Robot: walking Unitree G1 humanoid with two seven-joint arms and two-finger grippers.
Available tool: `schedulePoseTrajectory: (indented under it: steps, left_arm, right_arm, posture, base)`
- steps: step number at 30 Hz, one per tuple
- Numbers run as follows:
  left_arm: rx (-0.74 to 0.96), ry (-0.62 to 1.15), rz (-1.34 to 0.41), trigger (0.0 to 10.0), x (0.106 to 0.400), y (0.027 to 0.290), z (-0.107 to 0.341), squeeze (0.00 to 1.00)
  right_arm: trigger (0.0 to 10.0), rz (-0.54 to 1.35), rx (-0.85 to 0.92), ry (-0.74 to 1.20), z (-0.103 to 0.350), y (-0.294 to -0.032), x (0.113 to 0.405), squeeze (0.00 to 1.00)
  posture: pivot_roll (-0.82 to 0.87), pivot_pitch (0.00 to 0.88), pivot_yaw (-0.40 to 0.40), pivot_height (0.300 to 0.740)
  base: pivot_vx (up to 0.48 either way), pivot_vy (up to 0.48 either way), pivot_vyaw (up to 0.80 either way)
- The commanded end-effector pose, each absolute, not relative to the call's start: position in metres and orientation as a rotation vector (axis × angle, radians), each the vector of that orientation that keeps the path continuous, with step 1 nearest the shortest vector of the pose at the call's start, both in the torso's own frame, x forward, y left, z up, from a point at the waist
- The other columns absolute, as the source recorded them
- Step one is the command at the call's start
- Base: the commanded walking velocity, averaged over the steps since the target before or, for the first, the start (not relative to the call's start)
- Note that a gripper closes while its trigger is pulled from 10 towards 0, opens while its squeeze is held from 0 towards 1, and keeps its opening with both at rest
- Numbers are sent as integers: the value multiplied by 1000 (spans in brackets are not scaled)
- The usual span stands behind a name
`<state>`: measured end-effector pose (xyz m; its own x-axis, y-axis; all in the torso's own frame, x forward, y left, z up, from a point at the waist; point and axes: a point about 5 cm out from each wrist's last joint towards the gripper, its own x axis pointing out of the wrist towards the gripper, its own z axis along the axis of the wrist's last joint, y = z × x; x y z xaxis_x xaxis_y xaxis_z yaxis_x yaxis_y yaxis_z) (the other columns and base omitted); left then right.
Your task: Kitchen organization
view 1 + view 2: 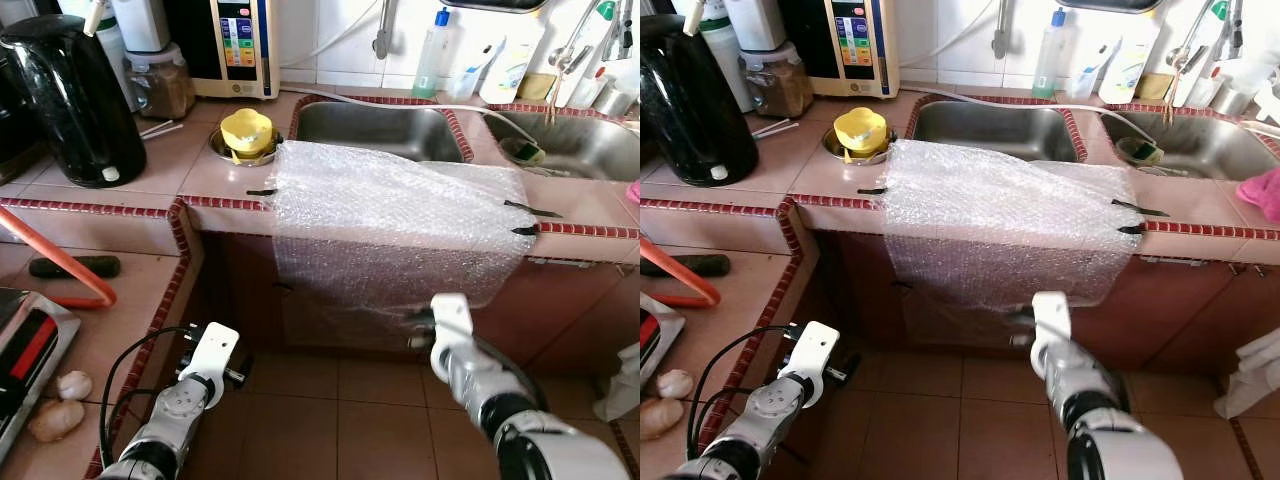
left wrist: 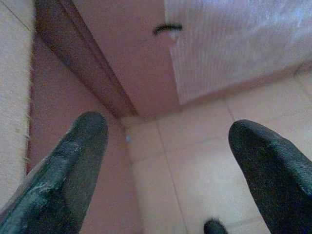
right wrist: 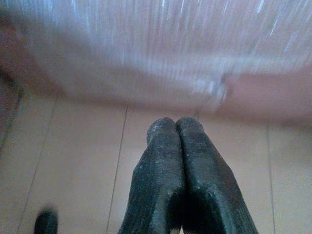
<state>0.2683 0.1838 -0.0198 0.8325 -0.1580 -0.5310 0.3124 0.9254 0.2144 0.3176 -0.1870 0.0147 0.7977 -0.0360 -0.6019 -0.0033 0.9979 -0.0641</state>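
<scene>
The right wrist view is showing blur across the bubble wrap (image 3: 161, 44), so its lower edge is hard to make out. In the head views, the wrap (image 1: 390, 225) is hiding the cabinet front below the counter (image 1: 200, 170). It is lying over the counter edge in front of the left sink (image 1: 370, 130) and hanging down toward the floor (image 1: 340, 420), with black tape strips (image 1: 262, 191) at its sides. The right sink (image 1: 580, 145) is being cut off at the frame edge.

The right gripper (image 3: 176, 127) is pointing at the wrap's lower edge, with its fingers (image 3: 156, 170) pressing together and holding nothing. Contact with the wrap cannot be confirmed.

The left gripper (image 2: 168, 141) is hanging low beside the counter corner, with its fingers (image 2: 73, 161) spreading wide and holding nothing.

A yellow cup (image 1: 246, 132) is sitting on the counter left of the sink, and a black kettle (image 1: 75, 100) is standing further left.
</scene>
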Motion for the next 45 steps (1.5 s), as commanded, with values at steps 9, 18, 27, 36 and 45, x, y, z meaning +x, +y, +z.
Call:
schedulePoseTrajectory:
  steps: [9,18,27,36,45]
  left_arm:
    - [159,253,-176,10000,284,184,22,0]
    - [217,-31,-136,10000,273,178,79,0]
    - [224,-47,-164,10000,254,173,93,0]
    - [196,-39,-246,10000,259,155,99,0]
    - [183,-61,-229,10000,262,156,110,0]
  right_arm:
    - [10000,-25,-53,386,83,-190,365,0]
    - [10000,-26,-109,125,56,-208,281,0]
    - [10000,-78,-166,97,69,-216,260,0]
    - [10000,-52,-145,94,75,-203,266,0]
    - [10000,-35,-172,68,89,-202,268,0]
  posture:
    - [88,0,-32,740]
    - [79,0,-29,740]
    - [55,0,-13,740]
    - [55,0,-16,740]
    - [50,0,-21,740]
  base:
    - [0,0,0]
    - [0,0,0]
    - [0,0,0]
    - [0,0,0]
    - [0,-180,0]
